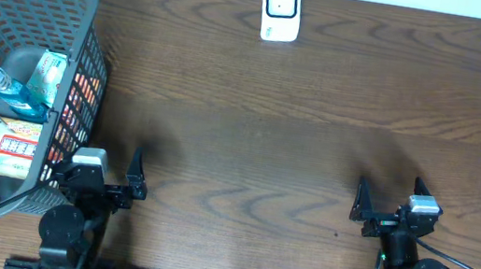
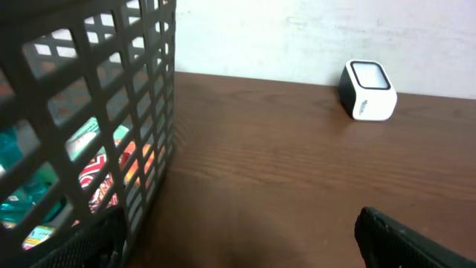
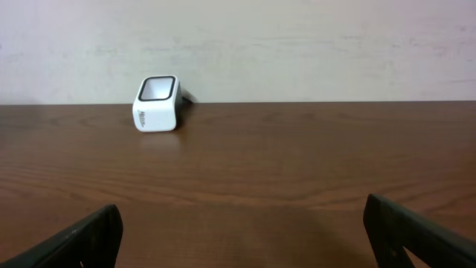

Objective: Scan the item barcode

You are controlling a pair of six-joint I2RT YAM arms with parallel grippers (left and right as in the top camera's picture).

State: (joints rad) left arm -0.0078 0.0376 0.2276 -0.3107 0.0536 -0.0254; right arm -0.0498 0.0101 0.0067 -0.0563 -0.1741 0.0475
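Observation:
The white barcode scanner (image 1: 280, 10) stands at the far middle of the table, its window facing up; it also shows as a scanner (image 2: 368, 91) in the left wrist view and as a scanner (image 3: 157, 104) in the right wrist view. The items lie in the grey mesh basket (image 1: 90, 0) at the left: a clear bottle (image 1: 4, 85), a teal packet (image 1: 46, 77) and an orange-and-white packet (image 1: 8, 144). My left gripper (image 1: 101, 176) (image 2: 242, 249) is open and empty right beside the basket wall (image 2: 111, 89). My right gripper (image 1: 394, 215) (image 3: 242, 242) is open and empty near the front right.
Brown wooden tabletop (image 1: 256, 156) stretches between both arms and the scanner. A pale wall runs behind the table's far edge. Colourful packets (image 2: 97, 167) show through the basket mesh close to my left finger.

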